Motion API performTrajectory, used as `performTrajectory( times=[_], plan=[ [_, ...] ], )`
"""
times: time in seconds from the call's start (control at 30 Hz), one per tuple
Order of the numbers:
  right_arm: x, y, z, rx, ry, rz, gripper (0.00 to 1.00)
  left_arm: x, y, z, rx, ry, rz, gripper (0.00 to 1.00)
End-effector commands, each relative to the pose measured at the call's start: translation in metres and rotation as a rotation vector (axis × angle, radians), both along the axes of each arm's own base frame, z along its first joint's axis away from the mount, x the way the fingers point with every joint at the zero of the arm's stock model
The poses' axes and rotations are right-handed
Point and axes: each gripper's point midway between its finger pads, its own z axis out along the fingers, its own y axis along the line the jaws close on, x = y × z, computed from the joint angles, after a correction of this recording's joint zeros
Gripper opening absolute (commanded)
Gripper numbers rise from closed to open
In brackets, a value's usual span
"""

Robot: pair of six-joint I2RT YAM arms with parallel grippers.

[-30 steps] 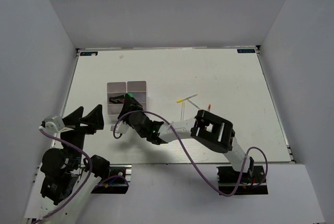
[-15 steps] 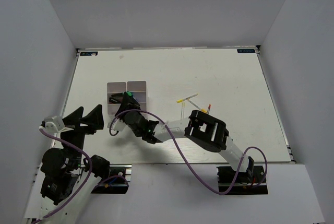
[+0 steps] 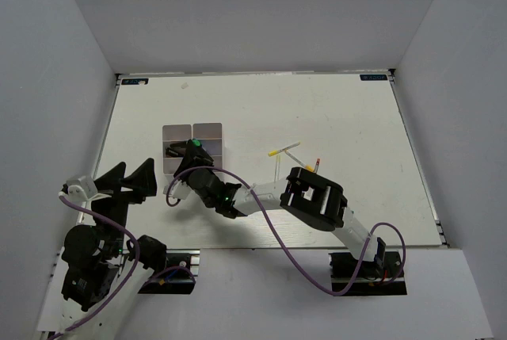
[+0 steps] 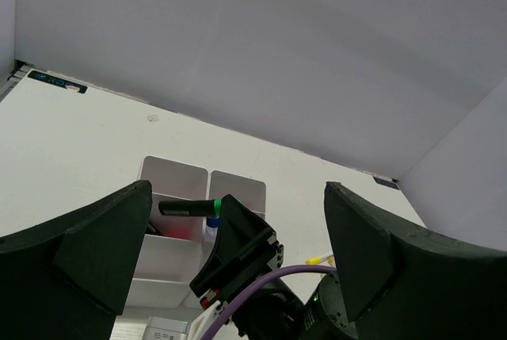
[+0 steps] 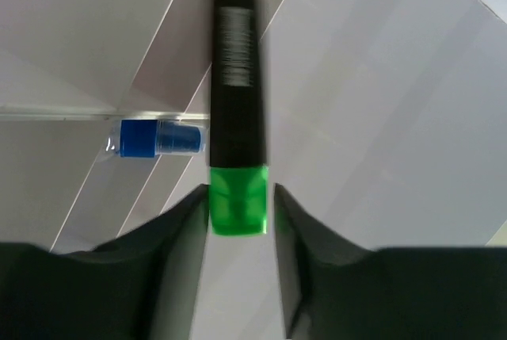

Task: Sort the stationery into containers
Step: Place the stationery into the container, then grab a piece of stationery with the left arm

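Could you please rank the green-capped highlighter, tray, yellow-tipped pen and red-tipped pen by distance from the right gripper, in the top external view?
1. green-capped highlighter, in the right gripper.
2. tray, just beneath.
3. yellow-tipped pen, rightward.
4. red-tipped pen, farther right.

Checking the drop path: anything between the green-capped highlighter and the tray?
Nothing visible. The right gripper holds the green-capped highlighter over the white tray; a blue-capped tube lies in the tray, off to one side.
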Motion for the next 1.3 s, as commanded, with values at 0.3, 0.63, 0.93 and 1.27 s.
performTrajectory(
  times=[0.3,0.63,0.93,1.27],
  plan=[
    [-0.006,0.01,0.021,-0.073,-0.127,0.049,0.63,-0.023,0.016,0.014,-0.048,-0.086,0.033,0.99],
    [-0.011,0.003,0.06,0.03,-0.164,0.06,0.63,-0.023,0.016,0.014,-0.048,-0.086,0.033,0.99],
    [-0.017,-0.026,0.099,0.13,-0.157,0.033,0.64,-0.023,0.018,0.014,-0.051,-0.085,0.042,0.99],
    [0.006,-0.069,0.149,0.301,-0.051,-0.061,0.64,-0.023,0.009,0.021,-0.037,-0.122,-0.004,0.99]
  ],
)
